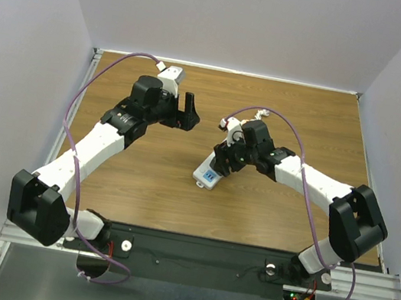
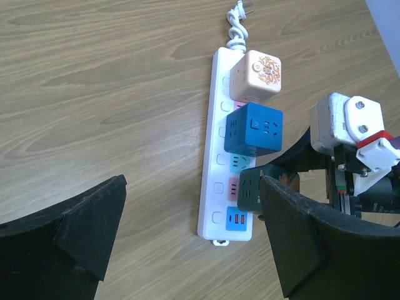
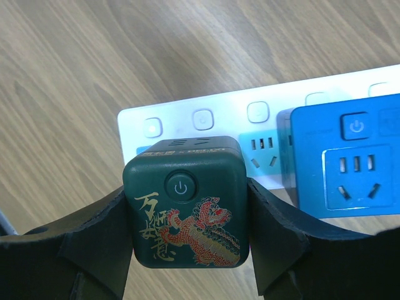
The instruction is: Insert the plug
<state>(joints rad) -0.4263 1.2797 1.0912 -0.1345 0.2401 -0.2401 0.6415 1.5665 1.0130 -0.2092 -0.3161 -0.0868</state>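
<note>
The plug (image 3: 187, 200) is a dark green cube with a power button and a red-gold dragon print. My right gripper (image 3: 187, 212) is shut on its two sides. In the left wrist view the plug (image 2: 253, 187) hangs over the pink socket of the white power strip (image 2: 215, 156), beside the blue end socket. Whether its pins are in the socket is hidden. My left gripper (image 2: 187, 237) is open and empty, above bare wood left of the strip. From above, the left gripper (image 1: 189, 113) is well left of the right gripper (image 1: 221, 165).
A blue cube adapter (image 2: 256, 128) and a peach cube adapter (image 2: 256, 78) sit plugged into the strip beyond the green plug. The strip's coiled cord (image 2: 237, 25) lies at its far end. White walls enclose the wooden table (image 1: 141, 178).
</note>
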